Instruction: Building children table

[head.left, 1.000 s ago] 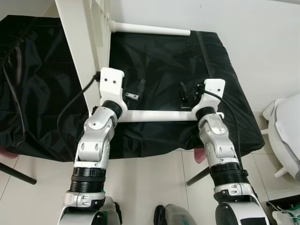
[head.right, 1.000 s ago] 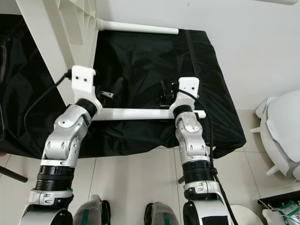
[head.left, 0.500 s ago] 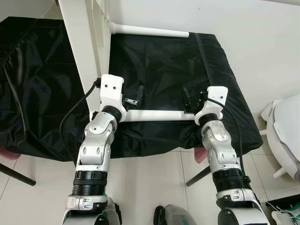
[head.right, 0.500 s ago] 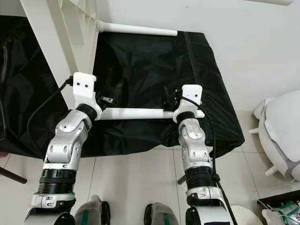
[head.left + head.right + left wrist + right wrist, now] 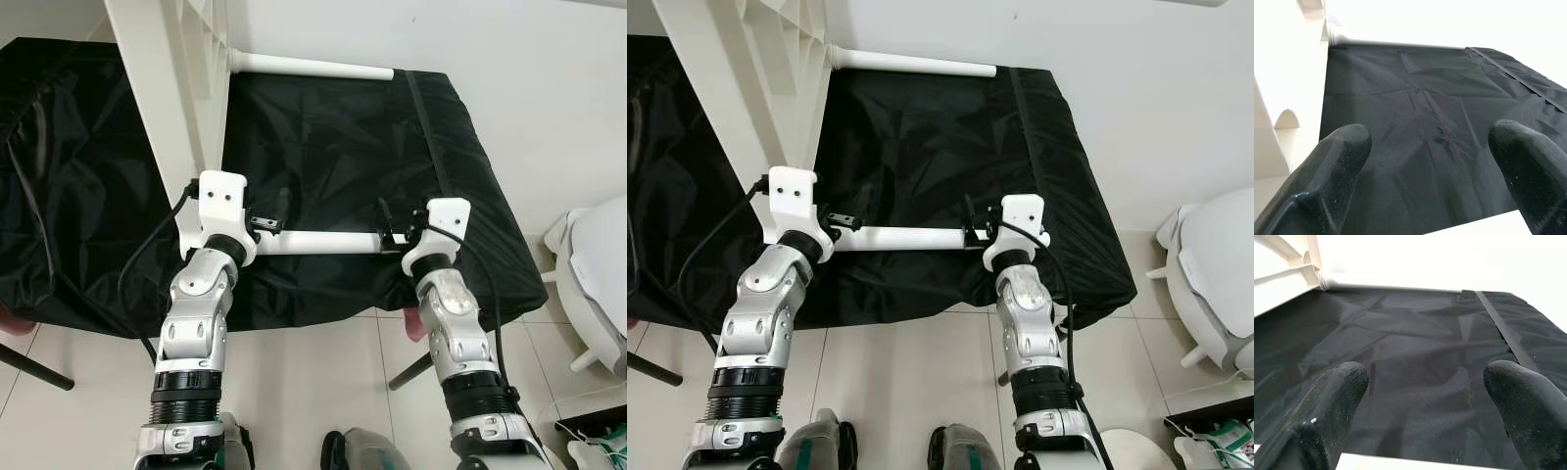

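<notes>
Slippage is the risk: left gripper and right gripper, fingers spread, merely flank the white table leg at mid-frame, which is fixed to the white tabletop on the black-draped bench.

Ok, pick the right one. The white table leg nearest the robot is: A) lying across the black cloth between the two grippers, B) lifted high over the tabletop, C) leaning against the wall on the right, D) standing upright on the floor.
A: the near white table leg lies level across the black cloth, with the left gripper at one end and the right gripper at the other.
</notes>
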### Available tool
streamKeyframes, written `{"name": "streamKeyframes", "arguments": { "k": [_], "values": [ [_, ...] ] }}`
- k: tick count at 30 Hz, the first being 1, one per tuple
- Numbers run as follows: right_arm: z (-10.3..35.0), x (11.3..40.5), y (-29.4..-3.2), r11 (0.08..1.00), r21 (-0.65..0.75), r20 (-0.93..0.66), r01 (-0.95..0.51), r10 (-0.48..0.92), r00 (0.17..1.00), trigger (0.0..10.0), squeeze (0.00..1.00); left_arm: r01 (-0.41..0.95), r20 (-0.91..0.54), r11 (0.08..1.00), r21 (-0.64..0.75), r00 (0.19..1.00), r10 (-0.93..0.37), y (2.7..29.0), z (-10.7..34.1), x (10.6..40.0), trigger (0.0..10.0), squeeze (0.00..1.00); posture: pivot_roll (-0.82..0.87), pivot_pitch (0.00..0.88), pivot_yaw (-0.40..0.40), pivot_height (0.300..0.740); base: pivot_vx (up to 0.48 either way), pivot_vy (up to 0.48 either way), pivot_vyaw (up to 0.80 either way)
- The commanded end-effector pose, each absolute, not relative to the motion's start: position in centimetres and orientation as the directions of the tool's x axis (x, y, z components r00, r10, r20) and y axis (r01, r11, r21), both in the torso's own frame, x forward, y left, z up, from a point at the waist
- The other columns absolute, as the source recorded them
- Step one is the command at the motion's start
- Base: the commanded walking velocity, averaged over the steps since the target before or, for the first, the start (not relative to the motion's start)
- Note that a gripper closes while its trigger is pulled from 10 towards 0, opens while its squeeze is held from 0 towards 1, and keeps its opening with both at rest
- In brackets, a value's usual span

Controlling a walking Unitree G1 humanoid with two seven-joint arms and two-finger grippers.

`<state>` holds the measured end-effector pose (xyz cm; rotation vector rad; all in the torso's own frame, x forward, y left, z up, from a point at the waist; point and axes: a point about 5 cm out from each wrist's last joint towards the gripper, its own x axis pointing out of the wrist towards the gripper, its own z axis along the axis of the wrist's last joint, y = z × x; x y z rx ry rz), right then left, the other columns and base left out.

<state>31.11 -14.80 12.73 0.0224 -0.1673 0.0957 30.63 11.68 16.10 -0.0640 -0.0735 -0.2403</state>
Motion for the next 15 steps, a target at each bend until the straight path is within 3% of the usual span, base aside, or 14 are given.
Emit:
{"name": "streamKeyframes", "arguments": {
  "k": [1, 15],
  "values": [
    [12.37, 30.98, -14.92, 0.996, 0.009, 0.163, -0.087, 0.084, 0.983, 10.0, 0.0, 0.053, 0.018, 0.996, -0.067, 0.998, -0.052, 12.71, 14.61, 29.93, 10.0, 0.0, -0.03, 0.0, -0.039, 0.74, 0.0, 0.0, 0.0],
    [11.92, 31.07, -14.91, 0.998, 0.027, 0.153, -0.054, 0.049, 0.987, 10.0, 0.0, 0.101, 0.064, 0.994, -0.049, 0.993, -0.098, 12.44, 15.3, 29.48, 10.0, 0.0, -0.01, 0.0, -0.032, 0.74, 0.0, 0.0, 0.0]
  ]
}}
